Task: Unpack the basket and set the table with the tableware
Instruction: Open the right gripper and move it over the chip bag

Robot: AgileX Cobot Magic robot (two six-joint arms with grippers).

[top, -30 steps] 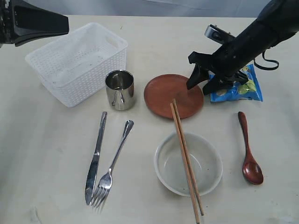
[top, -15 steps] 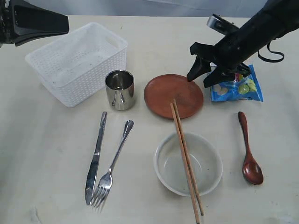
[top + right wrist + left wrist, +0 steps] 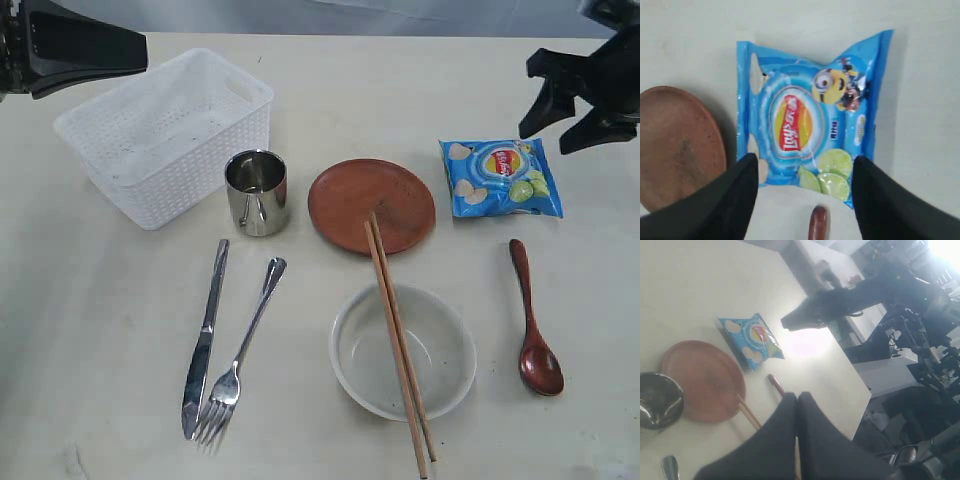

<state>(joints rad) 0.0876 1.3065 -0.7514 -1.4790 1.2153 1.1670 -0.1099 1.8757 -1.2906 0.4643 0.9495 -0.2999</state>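
Exterior view: how is the right pincer (image 3: 548,138) standing?

Its jaws are partly open, gripping nothing and touching nothing, and it is hanging near the blue chips bag (image 3: 502,178).

And the left pincer (image 3: 797,397)?

Its fingers are pressing together, holding nothing, near the white lattice plastic basket (image 3: 165,135).

Where is the tableware lying?

On the pale cream desk (image 3: 100,300): a small steel cup (image 3: 257,192) is standing just beside the basket, next to a reddish-brown round plate (image 3: 371,205). A steel knife (image 3: 205,335) and a steel fork (image 3: 245,345) are lying side by side. Wooden chopsticks (image 3: 395,330) are resting across a pale round bowl (image 3: 440,350), and a dark red-brown wooden spoon (image 3: 532,320) is lying near the bag.
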